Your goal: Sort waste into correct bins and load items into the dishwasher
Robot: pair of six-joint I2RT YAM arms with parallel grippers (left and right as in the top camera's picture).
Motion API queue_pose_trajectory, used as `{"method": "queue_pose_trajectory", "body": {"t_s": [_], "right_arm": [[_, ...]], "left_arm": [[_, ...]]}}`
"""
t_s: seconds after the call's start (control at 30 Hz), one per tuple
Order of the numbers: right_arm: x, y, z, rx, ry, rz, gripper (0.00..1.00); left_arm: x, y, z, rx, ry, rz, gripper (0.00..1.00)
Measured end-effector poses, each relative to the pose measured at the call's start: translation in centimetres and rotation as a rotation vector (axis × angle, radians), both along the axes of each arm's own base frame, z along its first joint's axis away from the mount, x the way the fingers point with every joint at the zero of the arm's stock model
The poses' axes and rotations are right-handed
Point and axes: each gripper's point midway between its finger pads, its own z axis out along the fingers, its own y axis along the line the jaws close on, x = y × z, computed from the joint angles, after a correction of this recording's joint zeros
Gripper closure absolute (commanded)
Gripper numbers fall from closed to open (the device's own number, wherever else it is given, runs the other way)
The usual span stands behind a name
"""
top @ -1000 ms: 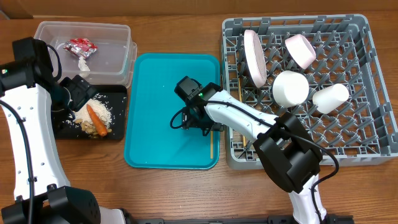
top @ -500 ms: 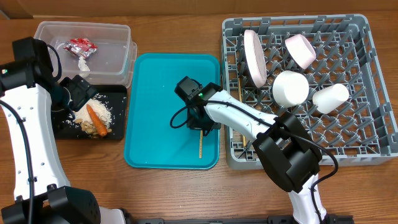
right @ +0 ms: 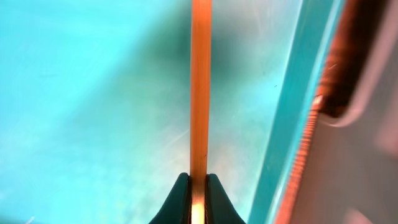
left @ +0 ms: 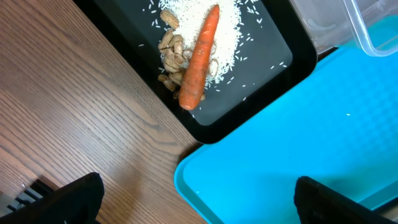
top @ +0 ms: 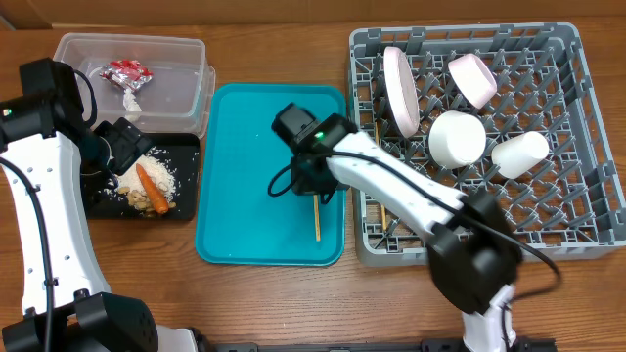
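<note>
Your right fingers (right: pixel 181 194) pinch a chopstick (right: pixel 199 93) over the teal tray (right: pixel 93 93). Your left fingers (left: pixel 68 198) gape above the wood-grain worktop (left: pixel 74 106).

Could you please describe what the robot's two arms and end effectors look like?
The left arm and the right arm have white tubular links joined by boxy black joint housings. A small green light glows on the right arm's wrist housing, and thin black cables loop beside it. The left end effector has blunt black fingers; the right end effector has dark tapered tips.
</note>
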Motion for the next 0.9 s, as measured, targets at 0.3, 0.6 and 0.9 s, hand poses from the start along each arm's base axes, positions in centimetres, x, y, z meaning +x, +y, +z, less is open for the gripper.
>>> {"method": "queue_pose_trajectory", "body": {"t_s": [0.3, 0.6, 0.9], "right_arm": [[2.5, -8.2, 10.4, 0.041, -0.162, -0.048, 0.96], [3.6, -11.5, 6.5, 0.043, -0.093, 0.023, 0.96], [2.7, -10.7, 4.5, 0.085, -0.059, 0.090, 0.51]], "left_arm": [[0.0, 0.0, 0.0, 0.000, -0.001, 0.000, 0.00], [0.0, 0.0, 0.0, 0.000, -0.001, 0.000, 0.00], [0.0, 0.0, 0.0, 0.000, -0.001, 0.000, 0.00]]}}
